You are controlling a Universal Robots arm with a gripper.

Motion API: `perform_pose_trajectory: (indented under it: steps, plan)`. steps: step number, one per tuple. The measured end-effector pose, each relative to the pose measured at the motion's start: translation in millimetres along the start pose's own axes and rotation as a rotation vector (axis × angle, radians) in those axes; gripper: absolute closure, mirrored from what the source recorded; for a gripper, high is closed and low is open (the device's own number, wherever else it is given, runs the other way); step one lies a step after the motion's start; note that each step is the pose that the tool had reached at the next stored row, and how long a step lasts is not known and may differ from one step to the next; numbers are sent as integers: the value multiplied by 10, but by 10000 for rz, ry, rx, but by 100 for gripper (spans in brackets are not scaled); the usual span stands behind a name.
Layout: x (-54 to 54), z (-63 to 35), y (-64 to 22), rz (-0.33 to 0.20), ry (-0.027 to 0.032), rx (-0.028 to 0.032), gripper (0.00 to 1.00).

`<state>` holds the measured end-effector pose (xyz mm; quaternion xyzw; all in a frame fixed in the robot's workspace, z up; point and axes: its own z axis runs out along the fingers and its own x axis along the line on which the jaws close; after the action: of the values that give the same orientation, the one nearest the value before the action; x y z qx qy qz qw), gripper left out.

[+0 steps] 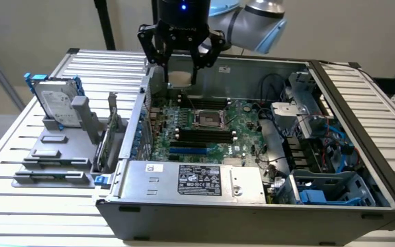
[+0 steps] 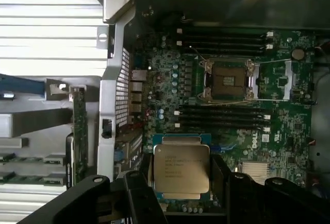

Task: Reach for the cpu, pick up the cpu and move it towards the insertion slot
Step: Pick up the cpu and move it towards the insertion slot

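Observation:
The cpu [image 2: 181,168], a small flat square chip with a pale silvery top and printed text, hangs between my black fingers [image 2: 135,193]. My gripper [image 1: 181,77] is shut on it, and in the exterior view the cpu [image 1: 179,78] shows as a pale square above the back of the open computer case. The insertion slot [image 1: 209,118] lies below and to the right of it on the green board, a silvery frame with a dark centre. Seen from the wrist, the insertion slot [image 2: 229,80] stands apart from the held chip, beyond a row of black memory slots.
A silver hard drive [image 1: 57,100] with blue rails stands upright in a grey holder [image 1: 53,154] at the exterior view's left. The case wall [image 1: 139,110] rises beside the gripper. Black memory slots [image 1: 204,135], cables [image 1: 280,110] and a power supply [image 1: 197,180] crowd the case.

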<state>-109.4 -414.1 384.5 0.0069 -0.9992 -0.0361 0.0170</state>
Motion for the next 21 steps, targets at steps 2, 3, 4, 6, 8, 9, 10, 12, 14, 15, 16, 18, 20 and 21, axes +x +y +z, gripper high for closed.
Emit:
perform_pose_trajectory:
  steps: [2, 3, 4, 6, 8, 9, 10, 12, 14, 15, 16, 18, 20, 21]
  plan:
    - [-90, 22, 33, 1, 0, -1, 45]
    - [-132, 34, 51, 1, -1, -2, 45]
    - [-172, 45, 71, 1, -1, -1, 45]
    - [-253, 72, 115, 0, -1, -2, 45]
    - [-324, 97, 162, 1, -1, -2, 45]
    - [-357, 109, 187, 2, 0, -1, 45]
    - [-390, 122, 213, 1, -1, -2, 45]
    - [-446, 143, 270, 0, 0, -1, 45]
    - [-490, 161, 334, 1, -1, -2, 45]
    - [-510, 168, 365, 1, 0, -1, 45]
    - [-529, 174, 396, 2, -1, -1, 45]
    - [-568, 186, 458, 1, 0, -1, 45]
    - [-604, 195, 521, 2, -1, -1, 45]
    - [-625, 199, 555, 1, -1, -2, 45]
